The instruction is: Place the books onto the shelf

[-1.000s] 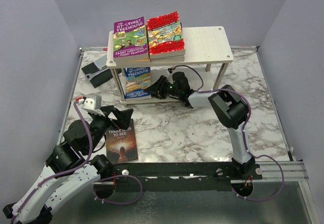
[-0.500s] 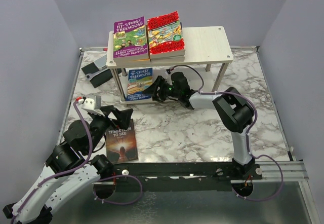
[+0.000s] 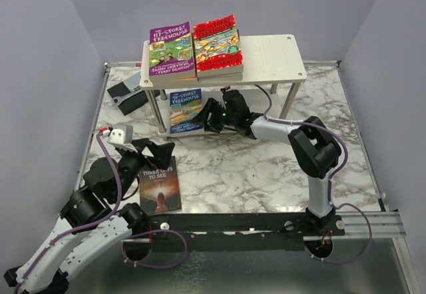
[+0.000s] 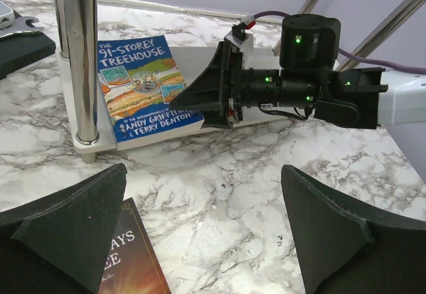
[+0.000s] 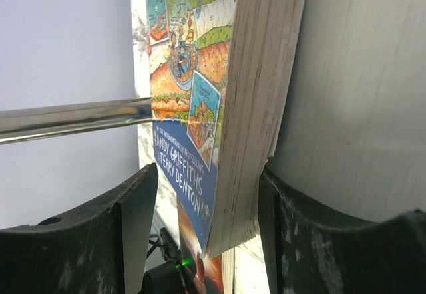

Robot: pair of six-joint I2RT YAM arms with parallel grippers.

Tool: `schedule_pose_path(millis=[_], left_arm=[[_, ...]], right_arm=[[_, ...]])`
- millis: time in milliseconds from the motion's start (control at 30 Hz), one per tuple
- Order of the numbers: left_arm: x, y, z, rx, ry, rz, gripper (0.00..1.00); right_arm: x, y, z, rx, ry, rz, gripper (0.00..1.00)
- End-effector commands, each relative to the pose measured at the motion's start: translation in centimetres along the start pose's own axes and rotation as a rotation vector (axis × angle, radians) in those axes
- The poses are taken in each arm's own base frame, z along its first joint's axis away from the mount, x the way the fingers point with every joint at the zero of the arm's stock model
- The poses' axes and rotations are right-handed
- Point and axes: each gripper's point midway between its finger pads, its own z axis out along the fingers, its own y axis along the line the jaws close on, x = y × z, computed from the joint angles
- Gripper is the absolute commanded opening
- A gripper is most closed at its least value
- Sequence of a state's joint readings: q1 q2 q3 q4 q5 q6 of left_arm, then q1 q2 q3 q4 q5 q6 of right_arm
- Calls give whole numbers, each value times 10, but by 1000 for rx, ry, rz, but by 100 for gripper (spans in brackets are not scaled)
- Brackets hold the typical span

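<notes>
While my left gripper (image 3: 150,153) hangs wide open and empty over the marble table (image 3: 253,167) in the top view, close to the upper edge of the dark book (image 3: 160,186) lying flat by my left arm, my right arm stretches low towards the shelf (image 3: 273,54); my right gripper (image 3: 208,118) sits at the right edge of the blue book (image 3: 184,111), which lies on the lower board; 2 more books, the purple book (image 3: 172,51) and the red book (image 3: 217,41), lie side by side on the left half of the top board; a flat grey-black device (image 3: 126,91) rests on the table left of the shelf. From my left wrist, my own 2 fingers (image 4: 73,227) stand far apart with nothing between them but marble and a corner of the dark book; beyond them the blue book lies face up on the lower board just right of a silver leg (image 4: 78,54), with my right gripper at its right edge. From my right wrist, the blue book's corner sits between my 2 fingers (image 5: 133,227); the jaws are parted around it rather than clamped; a clear gap shows between 1 finger and the cover, while the other finger lies close by the pale board (image 5: 359,74) under the book; whether it touches the pages I cannot tell.
</notes>
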State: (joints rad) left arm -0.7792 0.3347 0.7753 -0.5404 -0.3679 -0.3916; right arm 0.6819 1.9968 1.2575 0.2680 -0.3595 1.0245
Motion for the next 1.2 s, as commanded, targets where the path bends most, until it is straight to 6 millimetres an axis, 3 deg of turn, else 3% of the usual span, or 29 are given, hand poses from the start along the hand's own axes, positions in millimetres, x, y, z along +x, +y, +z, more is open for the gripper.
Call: schedule_pose_path(millis=[0, 400, 633, 867, 1167], left_arm=[[-1, 5, 1, -26, -16, 7, 99], [-1, 5, 1, -24, -15, 8, 99], [-1, 5, 1, -23, -15, 9, 99], [-1, 5, 2, -26, -13, 11, 99], [-1, 6, 3, -29, -12, 12, 99]], right_arm=[[-12, -9, -8, 124, -61, -52, 63], [-33, -24, -11, 242, -149, -98, 63], [-38, -17, 1, 203, -159, -94, 62], [-36, -10, 18, 141, -129, -88, 45], [-24, -6, 30, 110, -79, -111, 36]])
